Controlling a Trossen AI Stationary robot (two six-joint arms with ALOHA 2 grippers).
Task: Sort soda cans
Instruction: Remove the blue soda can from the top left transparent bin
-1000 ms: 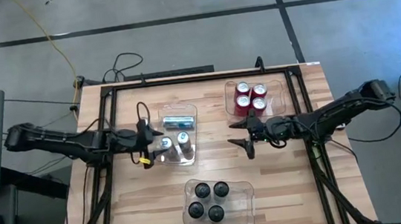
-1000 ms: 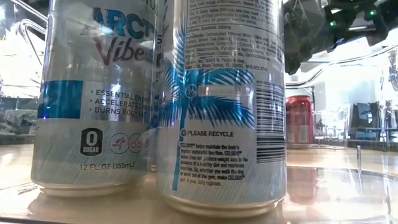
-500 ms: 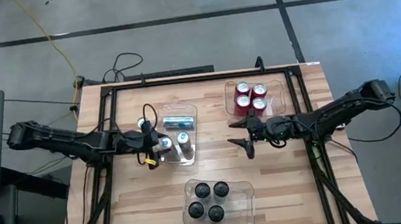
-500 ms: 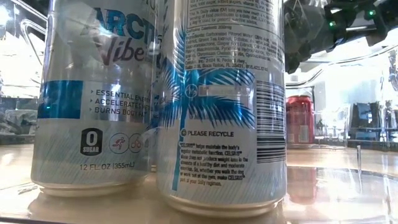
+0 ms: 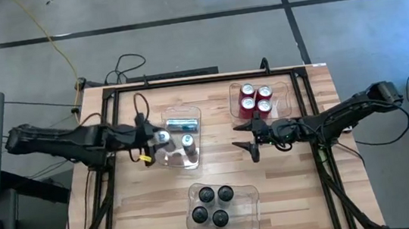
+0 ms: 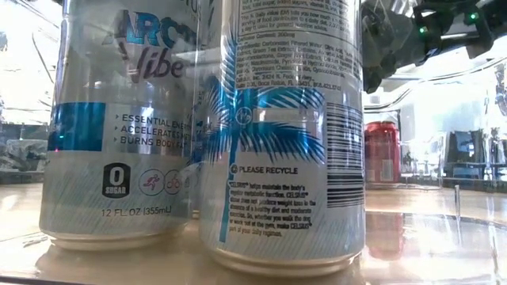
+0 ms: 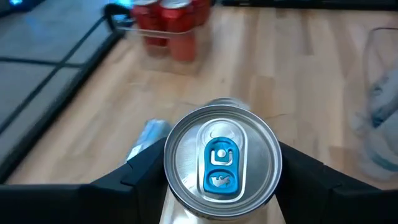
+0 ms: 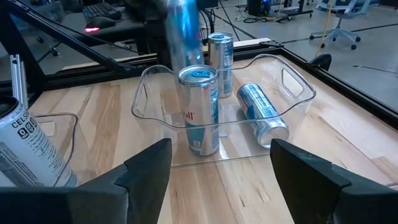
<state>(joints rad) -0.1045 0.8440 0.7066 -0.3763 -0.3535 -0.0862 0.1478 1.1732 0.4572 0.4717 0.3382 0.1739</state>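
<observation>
My left gripper (image 5: 158,139) (image 7: 222,186) is shut on a silver-blue soda can (image 5: 162,138) (image 7: 222,160) at the left end of the clear middle bin (image 5: 193,155). Its silver top and blue tab face the left wrist camera. In that bin another silver-blue can (image 5: 187,141) (image 8: 199,109) stands upright and one (image 5: 181,123) (image 8: 261,113) lies on its side. A third can (image 8: 221,53) stands farther back. My right gripper (image 5: 251,137) (image 8: 221,186) is open, waiting right of the bin. Several red cans (image 5: 255,100) and several black cans (image 5: 212,205) stand in their own bins. My left gripper pinches the silver-blue can between its two fingers (image 7: 146,177), one on each side of the can's wall just below the top rim (image 7: 171,180). The fingers come about level from the table's left. In the right wrist view the can (image 8: 183,34) is blurred and stands higher than its neighbours.
The red cans' bin (image 5: 283,98) sits at the far right and the black cans' bin (image 5: 248,205) near the front edge. Bare wood lies between the bins. A dark frame rail (image 5: 201,80) runs along the far edge. In the low view two silver-blue cans (image 6: 281,134) fill the foreground.
My left gripper was already at the upright can at the bin's left end. It has since risen with that can. The can's top now shows a little farther back than where it stood. My right arm has kept still.
</observation>
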